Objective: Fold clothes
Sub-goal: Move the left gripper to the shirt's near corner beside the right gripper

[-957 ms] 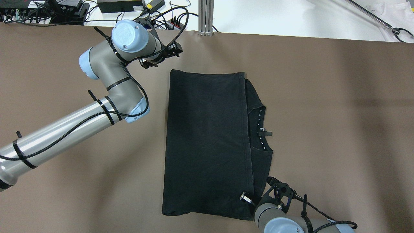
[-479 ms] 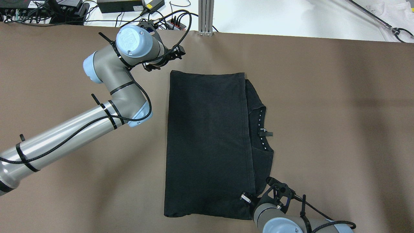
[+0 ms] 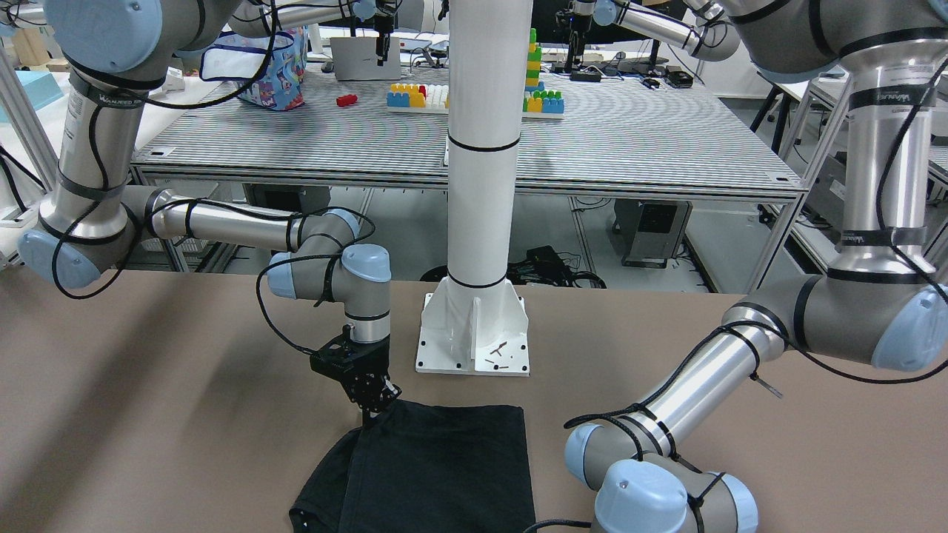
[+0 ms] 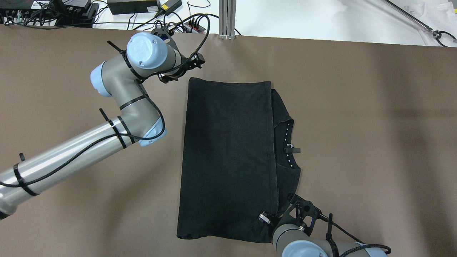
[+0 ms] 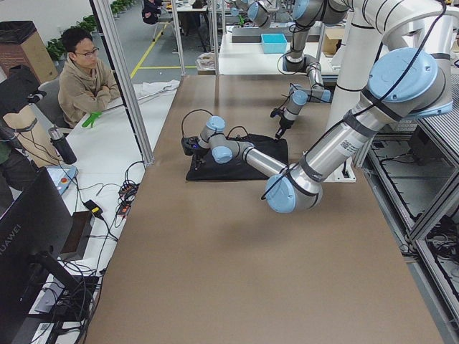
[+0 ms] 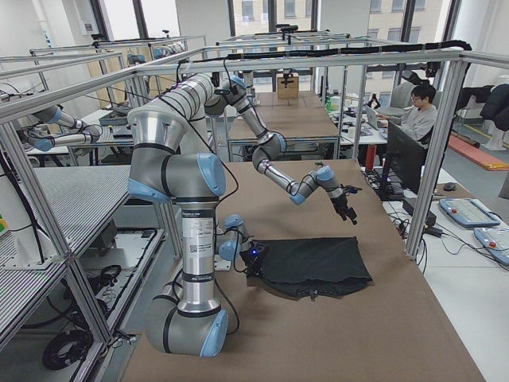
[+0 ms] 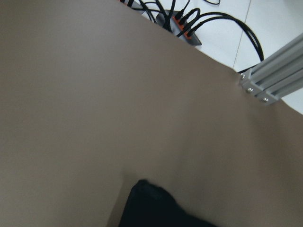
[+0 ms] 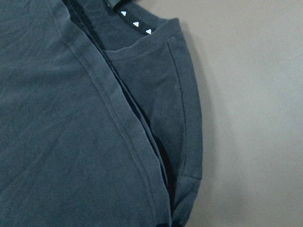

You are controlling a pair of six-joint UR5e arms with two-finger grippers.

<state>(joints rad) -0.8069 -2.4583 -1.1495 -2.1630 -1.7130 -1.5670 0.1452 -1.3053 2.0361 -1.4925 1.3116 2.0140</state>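
Right gripper (image 3: 368, 413), pinching the black garment (image 4: 228, 153), has tugged its near corner leftward; left gripper (image 6: 348, 212) is spread.

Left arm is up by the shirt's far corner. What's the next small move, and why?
Probably ease the left gripper down onto the far corner of the black garment: it hovers just off that corner, while the right gripper is at the near hem corner.

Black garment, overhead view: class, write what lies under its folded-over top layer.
The black garment shows its lower layer, with the collar, beside the hemmed edge; anything further underneath is covered.
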